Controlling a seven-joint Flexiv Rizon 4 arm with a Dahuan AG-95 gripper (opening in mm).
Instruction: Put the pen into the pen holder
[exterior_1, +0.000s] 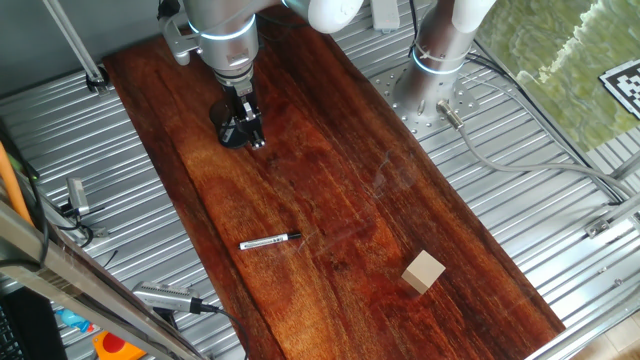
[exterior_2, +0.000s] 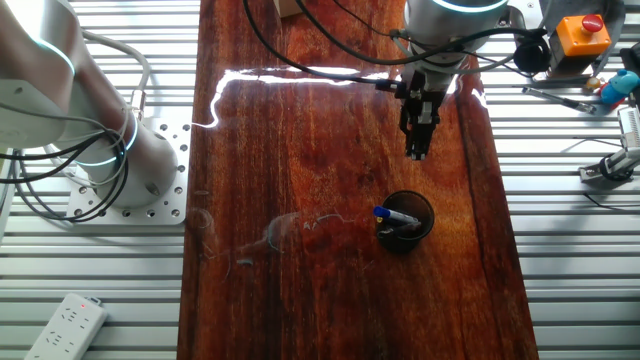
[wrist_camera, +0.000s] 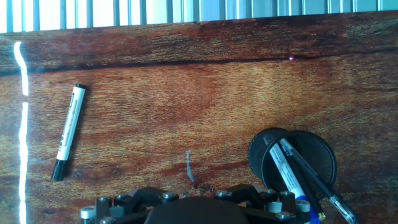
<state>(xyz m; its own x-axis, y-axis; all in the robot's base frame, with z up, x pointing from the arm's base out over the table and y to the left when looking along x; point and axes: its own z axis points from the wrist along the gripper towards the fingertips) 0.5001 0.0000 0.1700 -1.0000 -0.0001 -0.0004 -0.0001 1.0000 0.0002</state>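
Observation:
The pen (exterior_1: 270, 241) is slim and white with a black tip. It lies flat on the wooden board, also in the hand view (wrist_camera: 68, 130) at the left. The pen holder (exterior_2: 405, 222) is a small black round cup and holds a blue-capped pen and another pen; it also shows in the hand view (wrist_camera: 292, 163). In one fixed view the holder (exterior_1: 229, 131) is partly hidden behind my gripper (exterior_1: 254, 141). My gripper (exterior_2: 417, 150) hangs above the board beside the holder, far from the pen. Its fingers are fully open and empty. The hand view also shows the gripper's body.
A tan wooden cube (exterior_1: 424, 271) sits near the board's end beyond the pen. The arm's base (exterior_1: 430, 90) stands on the metal table beside the board. Tools and cables lie on the metal table along the board's far side (exterior_2: 600, 90).

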